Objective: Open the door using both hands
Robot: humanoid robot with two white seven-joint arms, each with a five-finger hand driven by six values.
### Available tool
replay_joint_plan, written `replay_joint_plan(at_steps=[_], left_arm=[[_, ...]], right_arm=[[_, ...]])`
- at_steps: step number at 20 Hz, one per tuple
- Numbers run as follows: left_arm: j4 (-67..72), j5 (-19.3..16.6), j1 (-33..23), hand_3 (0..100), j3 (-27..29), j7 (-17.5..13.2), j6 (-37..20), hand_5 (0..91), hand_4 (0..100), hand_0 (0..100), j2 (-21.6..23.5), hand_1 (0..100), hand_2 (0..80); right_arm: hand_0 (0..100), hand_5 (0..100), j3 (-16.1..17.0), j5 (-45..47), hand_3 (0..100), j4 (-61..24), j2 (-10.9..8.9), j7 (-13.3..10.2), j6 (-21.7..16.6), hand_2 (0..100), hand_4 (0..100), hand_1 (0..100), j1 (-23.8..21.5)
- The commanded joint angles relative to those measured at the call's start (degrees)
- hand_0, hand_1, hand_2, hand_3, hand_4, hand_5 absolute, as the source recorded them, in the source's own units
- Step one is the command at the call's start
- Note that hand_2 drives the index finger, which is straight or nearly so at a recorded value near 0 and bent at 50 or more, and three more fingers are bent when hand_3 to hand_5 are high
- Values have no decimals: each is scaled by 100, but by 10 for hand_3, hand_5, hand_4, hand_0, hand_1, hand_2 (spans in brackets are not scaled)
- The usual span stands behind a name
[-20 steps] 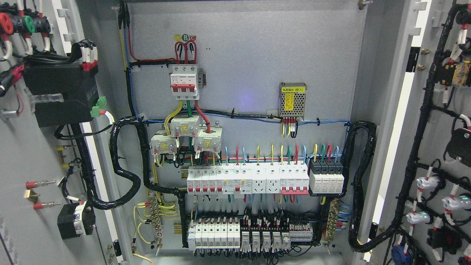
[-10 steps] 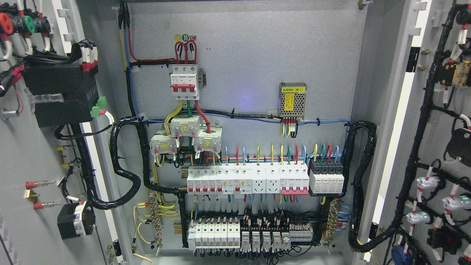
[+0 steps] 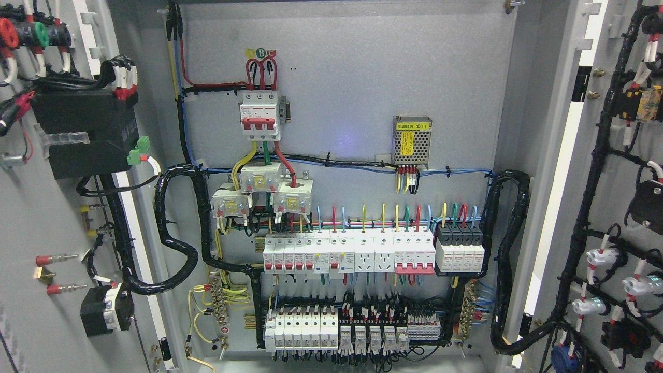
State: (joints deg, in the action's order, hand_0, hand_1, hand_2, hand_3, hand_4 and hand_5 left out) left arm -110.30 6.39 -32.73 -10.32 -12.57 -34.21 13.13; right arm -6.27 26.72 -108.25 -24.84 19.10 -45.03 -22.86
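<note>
Both cabinet doors are seen swung wide: the left door (image 3: 46, 217) at the left edge, the wired backplate (image 3: 352, 155) with its breakers (image 3: 347, 254) between, the right door (image 3: 616, 207) at the right. Nothing in view has shifted over the last second. Neither hand is in view, so finger positions cannot be told. The opening is judged complete.

Grey metal back panel (image 3: 352, 77), evenly lit
</note>
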Motion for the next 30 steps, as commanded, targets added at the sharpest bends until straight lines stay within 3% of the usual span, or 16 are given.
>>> replay_joint_plan(at_steps=[1, 8, 14, 16, 19, 30], left_arm=[[-405, -6, 477, 0, 83, 0, -33, 0, 31, 0, -135, 0, 0], [-616, -24, 663, 0, 189, 0, -85, 0, 31, 0, -363, 0, 0], [-651, -24, 663, 0, 364, 9, -507, 0, 31, 0, -513, 0, 0], [-651, -32, 672, 0, 373, 18, -648, 0, 31, 0, -548, 0, 0], [-651, -32, 785, 0, 373, 26, -648, 0, 31, 0, -557, 0, 0], [-634, -50, 1550, 0, 566, 123, -648, 0, 31, 0, -680, 0, 0]], right_arm=[[107, 0, 566, 17, 0, -627, -30, -47, -1605, 0, 0, 0, -17], [107, 0, 777, 744, 0, -636, -47, -82, -1711, 0, 0, 0, -8], [107, 0, 1014, 852, 0, -636, -74, -100, -1851, 0, 0, 0, -16], [107, 0, 1005, 852, 0, -627, -82, -371, -2106, 0, 0, 0, -51], [107, 0, 1005, 852, 0, -592, -135, -635, -2151, 0, 0, 0, -95], [107, 0, 996, 870, 0, -601, -223, -592, -2396, 0, 0, 0, -96]])
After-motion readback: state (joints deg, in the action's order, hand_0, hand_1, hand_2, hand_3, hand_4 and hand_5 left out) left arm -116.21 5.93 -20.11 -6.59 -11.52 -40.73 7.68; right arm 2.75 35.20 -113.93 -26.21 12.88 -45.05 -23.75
